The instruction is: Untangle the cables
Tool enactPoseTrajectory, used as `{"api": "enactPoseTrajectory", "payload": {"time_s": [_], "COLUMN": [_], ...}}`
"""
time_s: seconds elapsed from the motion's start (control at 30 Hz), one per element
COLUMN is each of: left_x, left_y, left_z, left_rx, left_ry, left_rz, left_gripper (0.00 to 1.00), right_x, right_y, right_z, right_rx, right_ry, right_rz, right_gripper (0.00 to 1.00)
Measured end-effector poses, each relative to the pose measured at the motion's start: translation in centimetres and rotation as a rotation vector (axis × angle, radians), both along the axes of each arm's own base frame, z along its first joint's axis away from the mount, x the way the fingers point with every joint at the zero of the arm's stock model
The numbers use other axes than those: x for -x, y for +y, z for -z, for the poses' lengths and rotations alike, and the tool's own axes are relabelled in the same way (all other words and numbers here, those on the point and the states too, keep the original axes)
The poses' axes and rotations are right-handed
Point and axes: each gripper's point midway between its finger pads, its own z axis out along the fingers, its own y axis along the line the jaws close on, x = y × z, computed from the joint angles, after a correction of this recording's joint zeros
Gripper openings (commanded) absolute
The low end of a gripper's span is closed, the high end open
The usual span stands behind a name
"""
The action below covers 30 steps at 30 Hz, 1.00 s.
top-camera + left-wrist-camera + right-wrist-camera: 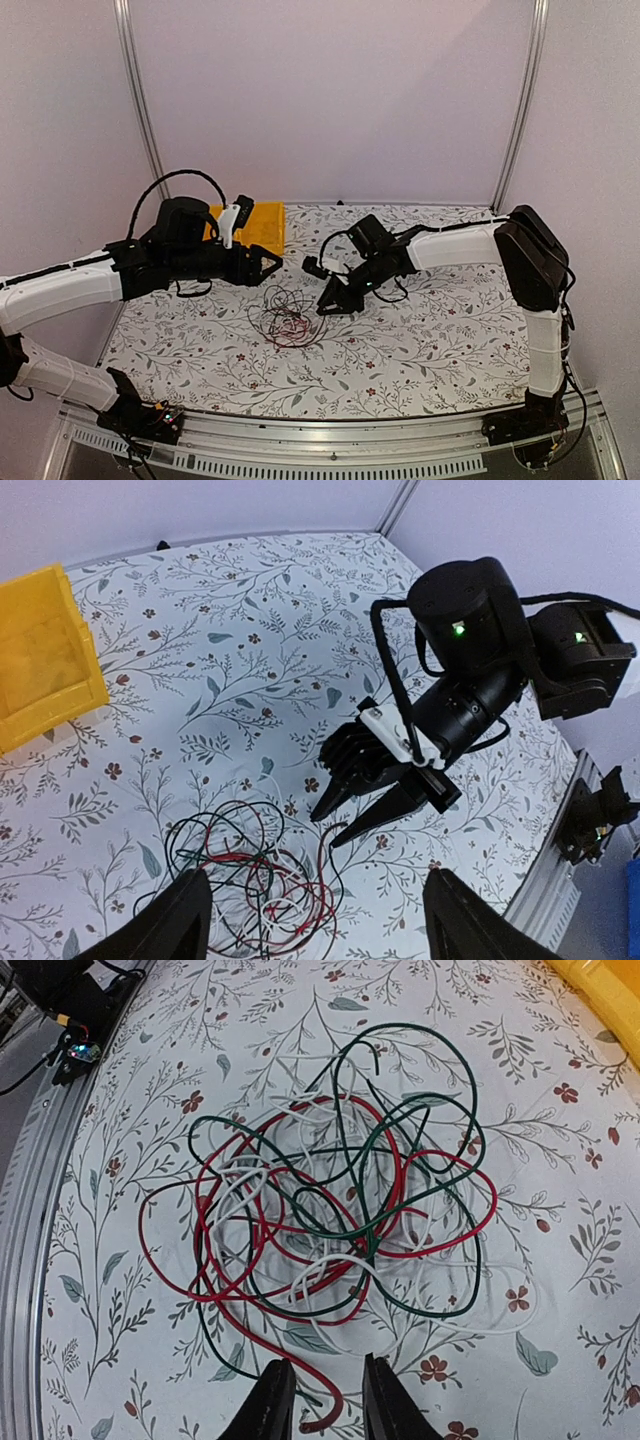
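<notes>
Right gripper (325,1370) sits low at the near edge of the cables (330,1190). Its jaws stand a narrow gap apart, and the loose end of the red cable (320,1418) runs in between them, roughly along the fingers; no pinch shows. The tangle lies on the table just ahead. Left gripper (318,880), wide apart and empty, hovers above the heap's opposite side, farther off.

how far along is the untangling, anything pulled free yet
Nothing looks done: the cables lie in one knotted pile, red, dark and pale strands looped together. In hand: the right gripper sits at the pile's edge with the red cable's loose end between its parted fingers, not clamped. The left gripper hangs open by the pile. Left: separating every strand.
</notes>
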Motion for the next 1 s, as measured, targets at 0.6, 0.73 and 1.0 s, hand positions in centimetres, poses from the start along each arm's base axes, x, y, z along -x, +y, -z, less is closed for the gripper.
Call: {"api": "enactPoseTrajectory", "payload": {"time_s": [0.6, 0.73, 1.0], "left_x": [3.0, 3.0, -1.7], "left_y": [-2.9, -5.1, -7.6], "left_z": [2.7, 2.9, 7.4], "left_rx": [-0.090, -0.099, -0.168], "left_ry": [-0.143, -0.222, -0.326], "left_rz": [0.167, 0.229, 0.128], "left_gripper": [0.84, 0.84, 0.40], "right_x": [-1.4, -1.7, -1.8], "right_y": [1.2, 2.0, 1.3], "right_z": [-7.0, -15.4, -22.0], "right_rx": [-0.055, -0.187, -0.296], "right_ry": [-0.033, -0.107, -0.137], "right_rz": [0.029, 0.019, 0.023], "right_gripper": [0.00, 0.00, 0.00]}}
